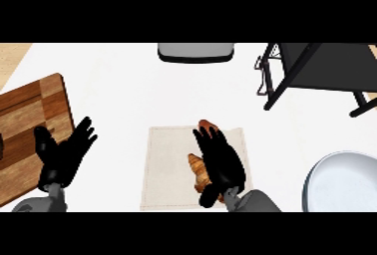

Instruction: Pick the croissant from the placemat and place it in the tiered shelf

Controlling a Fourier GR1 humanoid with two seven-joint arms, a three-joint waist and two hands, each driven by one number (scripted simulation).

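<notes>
Right hand [221, 162] spread flat over croissant [197, 172] on placemat [168, 169]; tiered shelf [316, 69] well apart.

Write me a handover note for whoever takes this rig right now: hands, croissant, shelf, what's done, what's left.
Right robot hand: open, fingers straight, lying over the croissant, no grasp visible.
Left robot hand: open, fingers up, resting at the left by the wooden board.
Croissant: on the placemat, partly hidden under the right robot hand.
Tiered shelf: upper right; no croissant seen on it.
Done: right robot hand is at the croissant.
Left: grasp it, lift, carry it up and right, place it in the shelf.
</notes>
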